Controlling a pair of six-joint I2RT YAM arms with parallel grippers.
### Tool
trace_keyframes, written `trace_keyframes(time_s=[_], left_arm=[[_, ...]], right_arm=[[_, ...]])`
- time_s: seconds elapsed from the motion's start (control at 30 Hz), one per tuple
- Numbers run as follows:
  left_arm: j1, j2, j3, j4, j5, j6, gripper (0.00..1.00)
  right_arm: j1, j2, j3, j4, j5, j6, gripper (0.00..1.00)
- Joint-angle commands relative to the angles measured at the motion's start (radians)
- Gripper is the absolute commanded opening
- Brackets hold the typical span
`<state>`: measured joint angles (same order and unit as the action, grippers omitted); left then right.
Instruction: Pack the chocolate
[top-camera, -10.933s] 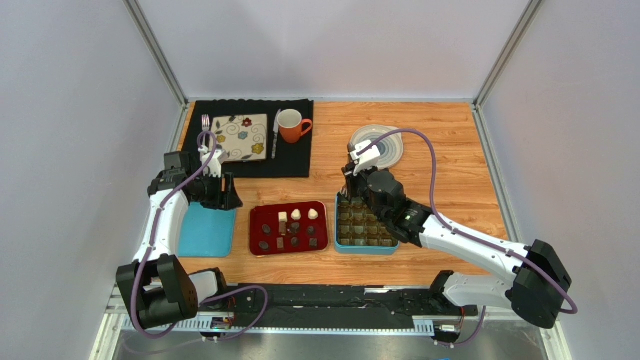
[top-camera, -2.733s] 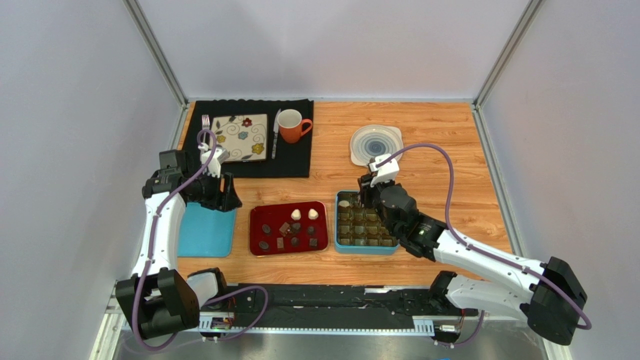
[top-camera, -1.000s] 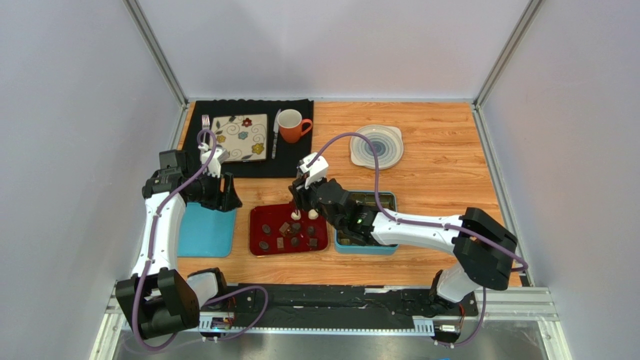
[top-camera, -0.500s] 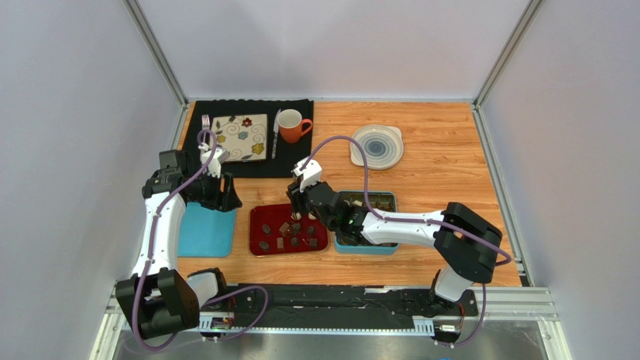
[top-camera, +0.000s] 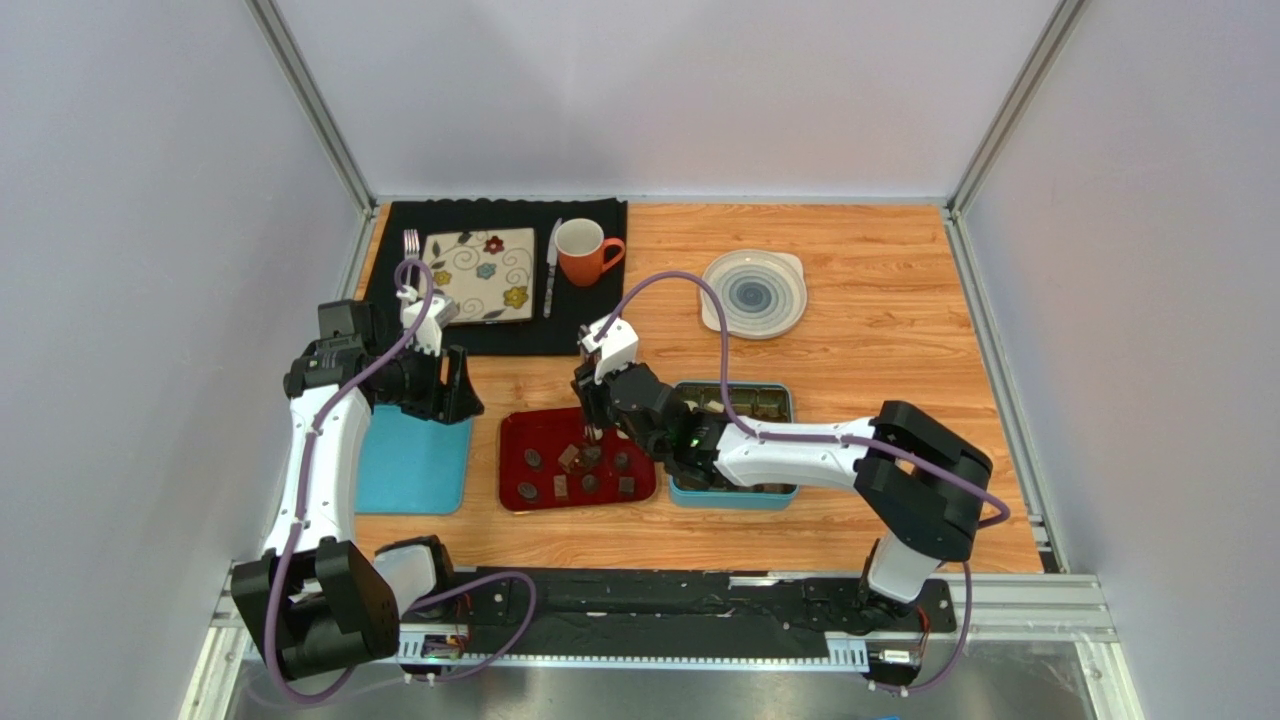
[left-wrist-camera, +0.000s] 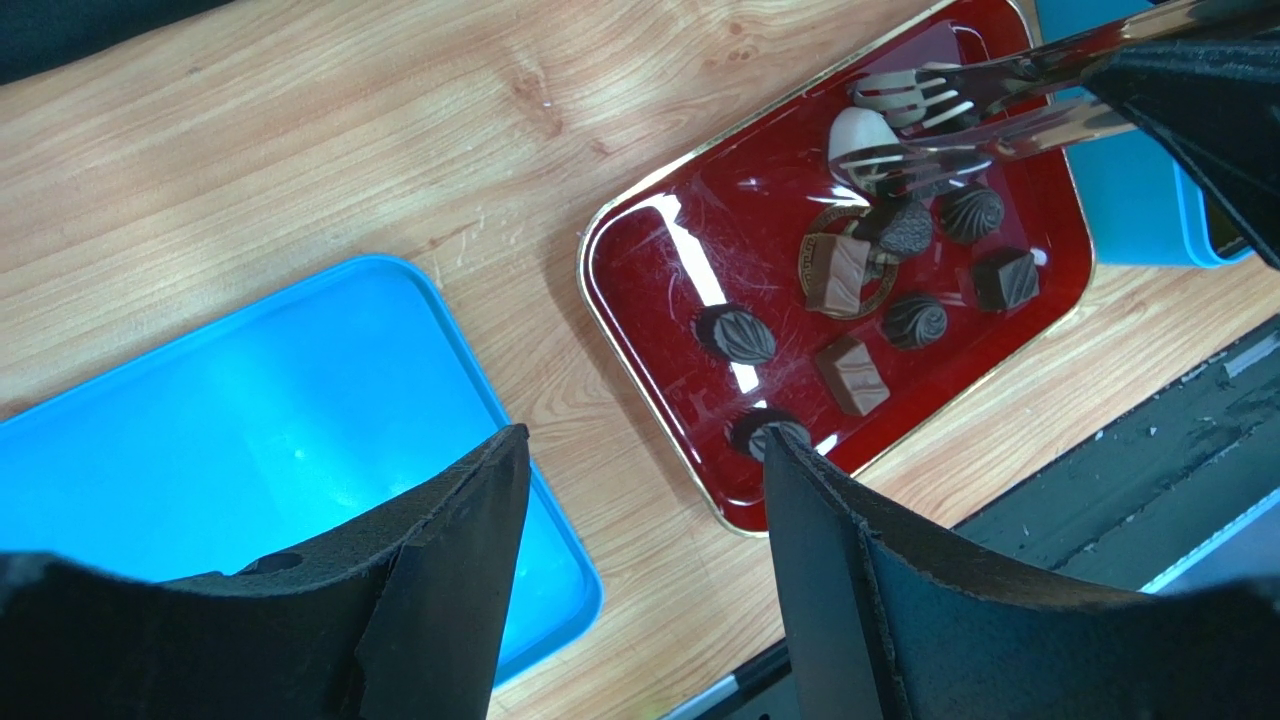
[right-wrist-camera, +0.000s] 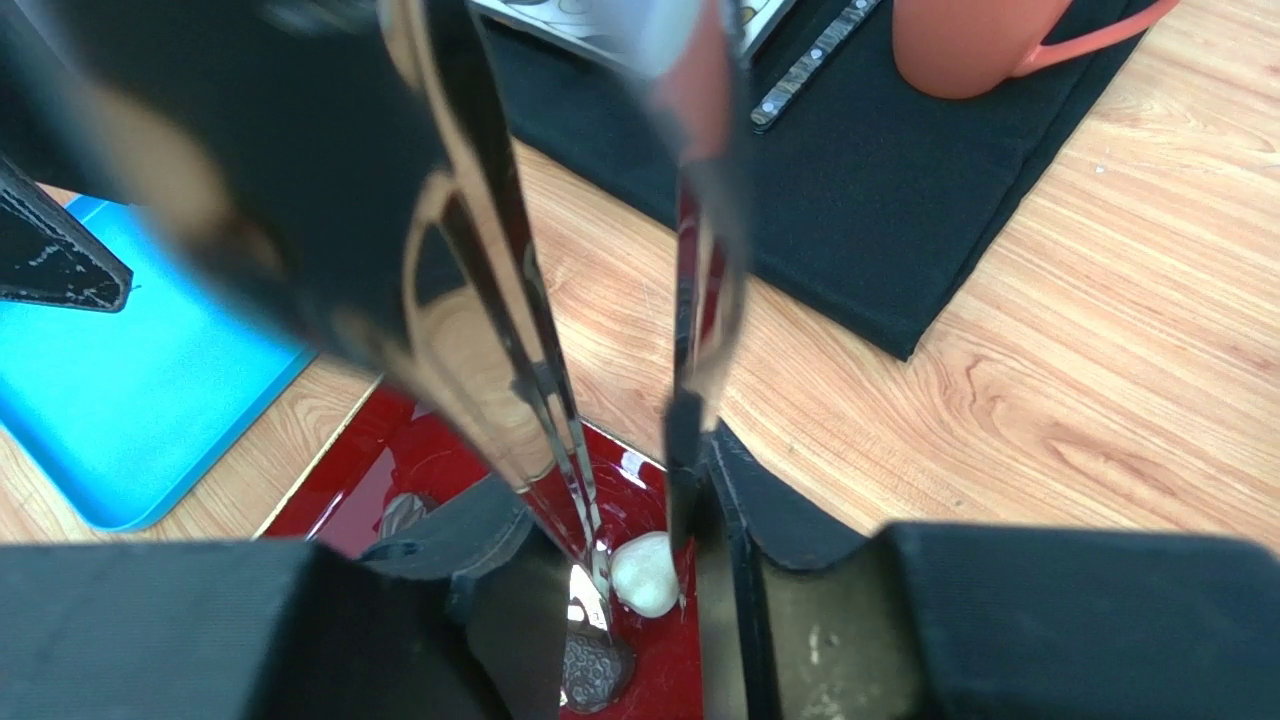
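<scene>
Squeezing metal tongs in my right gripper around a white bonbon just below it, I judge the dark chocolates on the red tray not yet packed; my left gripper hangs spread, empty.

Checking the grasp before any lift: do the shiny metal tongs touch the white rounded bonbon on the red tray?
Touching. The right wrist view shows the shiny metal tongs meeting both sides of the white rounded bonbon, no gap visible.

place: lab test cell | cue: grey enclosure walls, aluminium frame
</scene>
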<state>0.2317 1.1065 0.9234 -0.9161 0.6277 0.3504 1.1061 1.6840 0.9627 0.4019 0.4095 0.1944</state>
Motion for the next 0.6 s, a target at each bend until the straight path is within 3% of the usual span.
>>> trace_keyframes(time_s=[0.0,0.27,0.57], left_arm=[[0.008,-0.025,0.012,0.003,0.015,0.036,0.68],[0.008,-0.025,0.000,0.010,0.007,0.036,0.68],[0.008,-0.028,0.002,0.011,0.013,0.033,0.68]], right_arm=[[0.006,-0.049,0.051,0.055,0.034,-0.035,0.25],[-0.002,-0.223,0.050,-0.017,0.081,-0.131,0.22],[-0.075,-0.536,-0.166,-0.113,0.190,-0.153,0.21]])
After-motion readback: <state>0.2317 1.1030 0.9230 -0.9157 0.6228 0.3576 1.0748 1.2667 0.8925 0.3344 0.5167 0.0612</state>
